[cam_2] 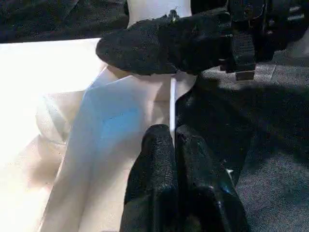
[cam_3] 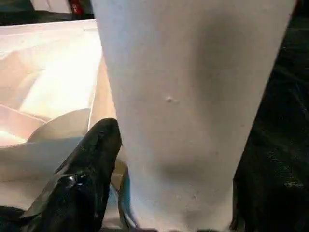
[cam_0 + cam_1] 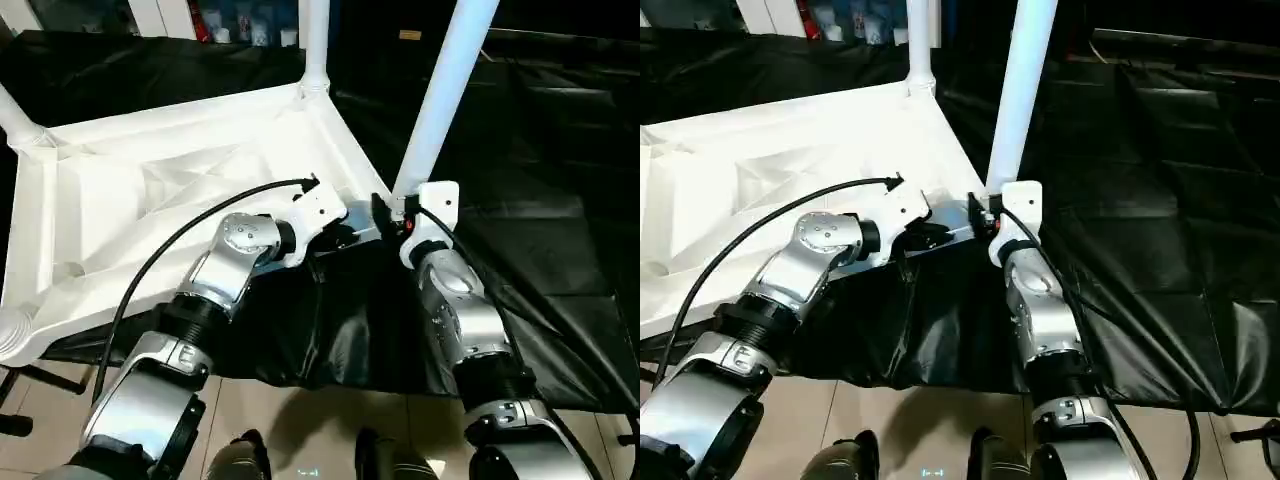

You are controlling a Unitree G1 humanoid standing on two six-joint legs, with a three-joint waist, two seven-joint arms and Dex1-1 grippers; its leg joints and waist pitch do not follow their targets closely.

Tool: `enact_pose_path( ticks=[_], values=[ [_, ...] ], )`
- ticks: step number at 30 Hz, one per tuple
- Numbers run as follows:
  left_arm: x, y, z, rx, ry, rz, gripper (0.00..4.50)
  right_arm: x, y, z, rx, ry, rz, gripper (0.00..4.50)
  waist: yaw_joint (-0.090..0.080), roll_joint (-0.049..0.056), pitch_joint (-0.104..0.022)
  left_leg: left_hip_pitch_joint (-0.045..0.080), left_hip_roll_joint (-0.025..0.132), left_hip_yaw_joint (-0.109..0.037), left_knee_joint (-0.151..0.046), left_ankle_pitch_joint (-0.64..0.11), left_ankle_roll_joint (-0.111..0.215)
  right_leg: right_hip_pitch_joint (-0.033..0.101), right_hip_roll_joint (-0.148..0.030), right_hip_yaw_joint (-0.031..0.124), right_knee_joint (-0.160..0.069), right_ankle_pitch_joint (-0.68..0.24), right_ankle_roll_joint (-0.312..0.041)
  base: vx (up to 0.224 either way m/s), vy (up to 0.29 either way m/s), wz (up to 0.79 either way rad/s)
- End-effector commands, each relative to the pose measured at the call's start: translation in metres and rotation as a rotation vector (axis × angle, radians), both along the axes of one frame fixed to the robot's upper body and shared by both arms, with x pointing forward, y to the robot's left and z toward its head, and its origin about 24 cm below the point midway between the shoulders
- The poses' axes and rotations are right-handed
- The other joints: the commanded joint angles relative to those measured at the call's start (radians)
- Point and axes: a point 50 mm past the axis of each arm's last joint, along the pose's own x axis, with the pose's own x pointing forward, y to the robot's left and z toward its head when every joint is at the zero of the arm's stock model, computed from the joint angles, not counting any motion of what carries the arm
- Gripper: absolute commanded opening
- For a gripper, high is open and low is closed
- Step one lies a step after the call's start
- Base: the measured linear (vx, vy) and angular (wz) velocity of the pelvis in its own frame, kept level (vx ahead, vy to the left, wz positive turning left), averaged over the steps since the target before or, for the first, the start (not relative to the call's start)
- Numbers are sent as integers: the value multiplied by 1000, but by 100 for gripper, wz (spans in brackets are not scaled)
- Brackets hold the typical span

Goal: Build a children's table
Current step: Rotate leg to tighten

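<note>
The children's table (image 3: 180, 190) lies upside down on a black sheet (image 3: 560, 250), ribbed underside up, with 3 legs standing in corner sockets. The nearest leg (image 3: 445, 95) leans at the near right corner; the right gripper (image 3: 392, 212) sits at its base, fingers apart, seemingly around it. The left gripper (image 1: 174, 145), fingers together, rests at the table's rim beside it

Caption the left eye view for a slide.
Upturned white table top on black sheeting; both grippers at its near corner, where a white leg rises.
</note>
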Motion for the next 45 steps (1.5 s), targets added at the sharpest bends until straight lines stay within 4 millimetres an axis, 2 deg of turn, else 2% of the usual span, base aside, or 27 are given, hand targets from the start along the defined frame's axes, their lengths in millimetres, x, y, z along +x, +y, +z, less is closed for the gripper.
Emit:
enact_pose_path(
  ticks=[1, 3, 7, 8, 12, 15, 17, 20, 22, 23, 25, 26, 28, 31, 34, 36, 37, 40, 45],
  values=[
    [-17, -15, -23, 29, 92, -135, 0, -11, 31, -10, -53, 44, 270, 387, 3, 0, -53, 2, 46, -27, -68, -292, 53, 47, -65, 45, -80, -337, -158, 0, 0, 0],
    [-18, -9, -24, 30, 97, -162, 0, -11, 23, -7, -111, 28, 323, 387, 3, -2, -53, 4, 46, -24, -64, -268, 66, 48, -65, 46, -77, -298, -174, 0, 0, 0],
    [-21, -2, -23, 23, 108, -213, 0, -14, 11, -3, -159, 20, 417, 387, 3, -3, -59, -2, 43, -20, -52, -178, 106, 57, -65, 44, -62, -180, -212, 0, 0, 0],
    [-23, 0, -23, 16, 110, -236, 0, -16, 6, -1, -165, 17, 476, 387, 5, -1, -61, 0, 44, -17, -47, -143, 127, 62, -61, 43, -55, -110, -236, 0, 0, 0],
    [-27, 8, -22, 21, 128, -287, 0, -25, -6, 2, -171, 29, 631, 387, 7, 0, -64, 1, 46, -13, -37, -76, 174, 66, -56, 41, -36, 45, -284, 0, 0, 0],
    [-31, 18, -22, 34, 153, -347, 0, -41, -17, 1, -186, 66, 833, 387, 13, 1, -58, 1, 48, -11, -38, -102, 183, 67, -54, 36, -41, 1, -286, 0, 0, 0],
    [-32, 22, -21, 34, 164, -367, 0, -47, -21, 0, -197, 86, 894, 387, 17, 4, -55, 5, 53, -11, -42, -142, 171, 61, -59, 37, -50, -83, -280, 0, 0, 0],
    [-34, 27, -20, 40, 184, -398, 0, -53, -25, 0, -208, 108, 968, 387, 20, 3, -51, 8, 57, -13, -49, -199, 124, 57, -64, 39, -61, -217, -257, 0, 0, 0],
    [-34, 30, -20, 46, 190, -407, 0, -54, -27, 1, -206, 115, 991, 387, 20, 3, -53, 8, 57, -14, -48, -191, 118, 57, -64, 40, -58, -209, -255, 0, 0, 0],
    [-34, 31, -19, 48, 192, -409, 0, -55, -27, 1, -206, 116, 997, 372, 20, 3, -54, 8, 57, -14, -48, -187, 118, 57, -63, 40, -58, -203, -255, 0, 0, 0],
    [-35, 36, -19, 62, 202, -418, 0, -58, -28, 2, -195, 132, 1032, 372, 21, 2, -57, 6, 55, -13, -45, -156, 126, 59, -62, 39, -53, -150, -264, 0, 0, 0],
    [-35, 38, -19, 67, 206, -421, 0, -58, -28, 2, -197, 136, 1043, 352, 21, 2, -57, 6, 55, -13, -45, -156, 126, 59, -62, 39, -53, -150, -264, 0, 0, 0],
    [-35, 42, -19, 74, 213, -427, 0, -61, -29, 1, -199, 152, 1073, 345, 23, 4, -58, 7, 55, -11, -42, -135, 139, 59, -61, 38, -48, -108, -275, 0, 0, 0],
    [-35, 43, -18, 76, 218, -429, 0, -62, -29, 0, -202, 159, 1083, 315, 25, 5, -57, 7, 55, -11, -42, -138, 137, 58, -61, 38, -49, -111, -279, 0, 0, 0],
    [-35, 45, -18, 78, 222, -432, 0, -63, -28, -2, -206, 171, 1091, 306, 28, 4, -56, 7, 56, -12, -44, -151, 125, 58, -63, 38, -51, -138, -275, 0, 0, 0],
    [-35, 45, -18, 78, 223, -432, 0, -63, -28, -2, -205, 174, 1092, 280, 29, 4, -57, 8, 55, -11, -43, -149, 122, 59, -62, 39, -50, -135, -274, 0, 0, 0],
    [-36, 45, -18, 79, 224, -433, 0, -64, -28, -2, -203, 176, 1093, 280, 30, 7, -56, 8, 55, -12, -44, -148, 122, 59, -62, 39, -50, -134, -274, 0, 0, 0],
    [-36, 46, -18, 78, 226, -435, 0, -64, -28, -2, -197, 178, 1095, 260, 34, 6, -58, 9, 55, -11, -42, -140, 124, 59, -61, 38, -48, -112, -276, 0, 0, 0],
    [-35, 44, -18, 67, 221, -426, 0, -66, -27, -3, -177, 182, 1096, 251, 36, 7, -58, 9, 56, -11, -43, -144, 122, 59, -61, 38, -48, -114, -279, 0, 0, 0]
  ],
)
